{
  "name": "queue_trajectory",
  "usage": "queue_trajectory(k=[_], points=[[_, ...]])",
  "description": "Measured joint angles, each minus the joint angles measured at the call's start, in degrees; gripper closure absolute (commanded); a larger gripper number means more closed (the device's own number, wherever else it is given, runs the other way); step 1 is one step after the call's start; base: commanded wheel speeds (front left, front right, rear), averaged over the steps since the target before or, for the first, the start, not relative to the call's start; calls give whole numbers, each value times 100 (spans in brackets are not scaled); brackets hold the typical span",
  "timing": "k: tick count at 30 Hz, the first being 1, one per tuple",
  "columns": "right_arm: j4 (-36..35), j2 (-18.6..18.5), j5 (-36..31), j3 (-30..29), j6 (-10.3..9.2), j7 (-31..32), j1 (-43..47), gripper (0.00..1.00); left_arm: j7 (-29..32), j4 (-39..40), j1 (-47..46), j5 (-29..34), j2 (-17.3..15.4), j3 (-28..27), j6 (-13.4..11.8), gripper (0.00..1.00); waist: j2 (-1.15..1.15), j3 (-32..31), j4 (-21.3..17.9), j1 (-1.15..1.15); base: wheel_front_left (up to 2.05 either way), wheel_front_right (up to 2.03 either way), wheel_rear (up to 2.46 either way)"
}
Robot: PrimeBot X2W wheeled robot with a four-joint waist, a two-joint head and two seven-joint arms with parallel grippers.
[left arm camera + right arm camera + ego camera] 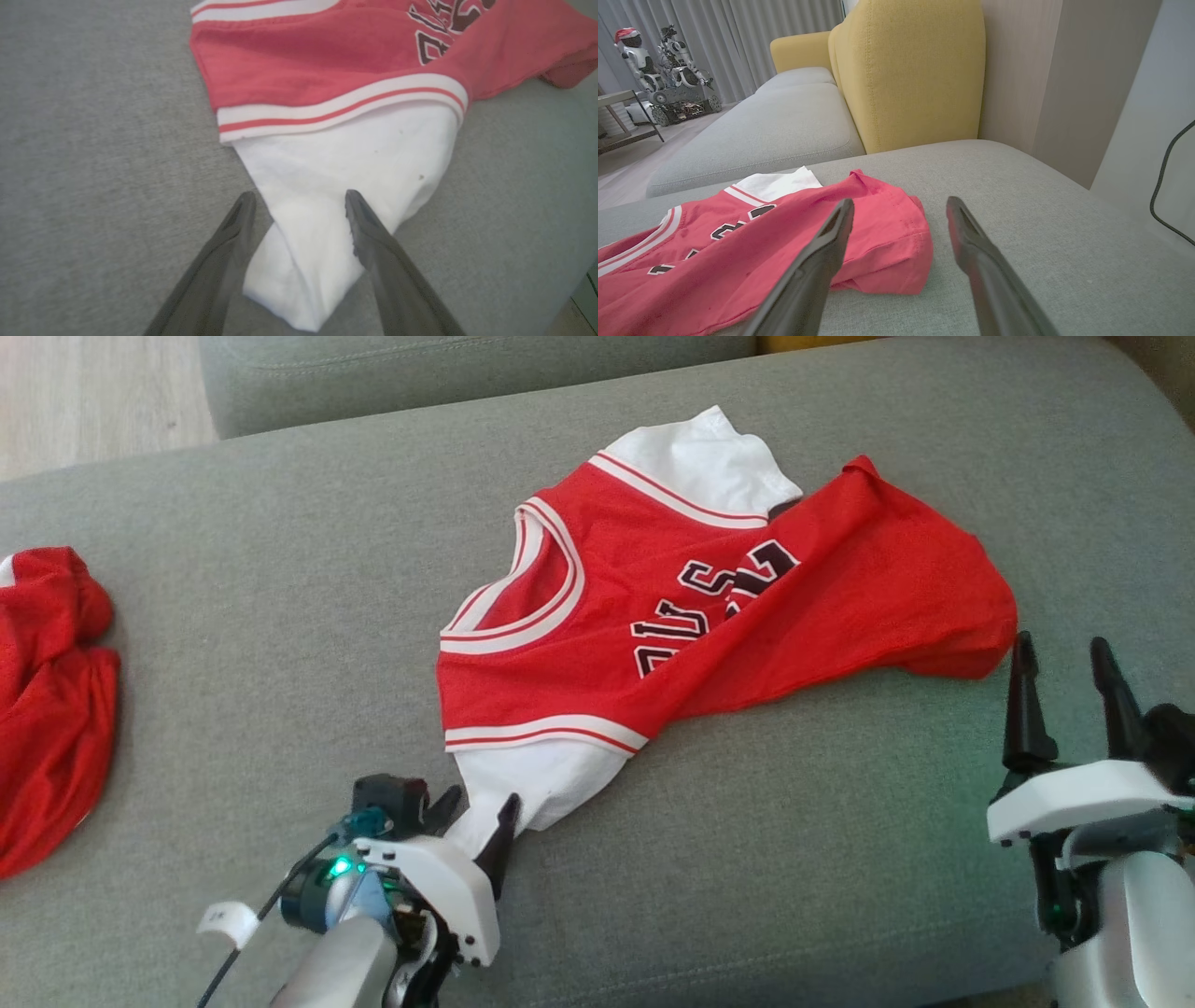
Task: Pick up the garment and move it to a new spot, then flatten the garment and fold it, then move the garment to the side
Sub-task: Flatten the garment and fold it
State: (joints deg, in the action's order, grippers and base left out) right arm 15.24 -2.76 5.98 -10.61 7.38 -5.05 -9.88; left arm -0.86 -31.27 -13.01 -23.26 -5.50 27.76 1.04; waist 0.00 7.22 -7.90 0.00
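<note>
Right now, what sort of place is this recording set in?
Probably a living-room-style lounge or demo room. The red jersey lies on a grey sofa seat with a yellow backrest. Long curtains hang behind, and other robots stand parked beside them.

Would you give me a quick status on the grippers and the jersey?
Left gripper jaws open astride white sleeve. Right gripper jaws open beside jersey hem, nothing held. Jersey rumpled on sofa. Another red garment far left, clear.

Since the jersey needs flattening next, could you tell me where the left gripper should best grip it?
Probably the white sleeve nearest the left gripper, approached from the near edge of the sofa: it tapers to a folded point lying between the open fingers, clear of the red body.
</note>
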Motion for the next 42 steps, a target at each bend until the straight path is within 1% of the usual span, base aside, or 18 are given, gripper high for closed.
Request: queue_trajectory(k=[7,8,9,10,11,14,17,20,21,22,24,31,32,35,36,37,38,42], points=[[77,5,0,80,0,-47,-11,0,210,108,-1,-99,13,121,110,0,0,17,-93,0,0,0,0],[85,5,0,84,0,-49,-13,0,212,109,-2,-141,19,119,119,14,0,23,-108,0,0,0,0],[90,7,0,86,0,-49,-15,0,212,110,-7,-154,19,119,122,59,0,29,-122,0,0,0,0],[90,7,0,86,0,-49,-15,0,201,112,-10,-155,19,107,121,95,0,37,-134,0,0,0,0],[92,7,0,86,0,-49,-15,0,163,114,-13,-166,20,88,99,100,0,43,-146,0,0,0,0],[102,7,0,86,0,-51,-16,0,-62,143,-14,-222,31,-13,45,100,0,51,-160,0,0,0,0],[138,8,-1,85,0,-51,-16,0,-356,212,-52,-289,26,-143,48,100,0,41,-148,0,0,0,0],[165,8,-1,88,0,-51,-16,0,-665,318,-122,-452,37,-342,54,100,0,28,-129,0,0,0,0],[166,8,-1,100,0,-51,-16,0,-828,357,-233,-570,43,-492,55,100,0,24,-118,0,0,0,0],[169,9,-2,111,0,-51,-18,0,-868,356,-304,-628,43,-566,55,100,0,26,-116,0,0,0,0],[188,9,-2,140,0,-51,-26,0,-880,316,-439,-711,35,-669,51,100,0,34,-118,0,0,0,0],[285,12,-1,350,0,-51,-211,0,-730,-393,-766,-701,-34,-651,47,100,0,132,-226,0,0,0,0],[285,12,-1,350,0,-51,-211,0,-730,-393,-766,-701,-34,-651,47,100,0,132,-226,0,0,0,0],[344,11,-3,392,0,-52,-276,0,-777,-733,-857,-524,-92,-602,-8,100,0,171,-277,0,0,0,0],[377,12,-15,402,0,-52,-275,0,-825,-825,-877,-511,-101,-602,-8,83,0,179,-288,0,0,0,0],[400,12,-32,404,0,-53,-275,0,-870,-898,-888,-515,-97,-603,-3,62,0,184,-292,0,0,0,0],[404,12,-53,400,0,-53,-271,0,-906,-959,-894,-516,-81,-604,-1,0,0,186,-288,0,0,0,0],[408,13,-90,333,0,-54,-269,0,-1066,-1109,-906,-572,-21,-614,51,0,0,166,-199,0,0,0,0]])
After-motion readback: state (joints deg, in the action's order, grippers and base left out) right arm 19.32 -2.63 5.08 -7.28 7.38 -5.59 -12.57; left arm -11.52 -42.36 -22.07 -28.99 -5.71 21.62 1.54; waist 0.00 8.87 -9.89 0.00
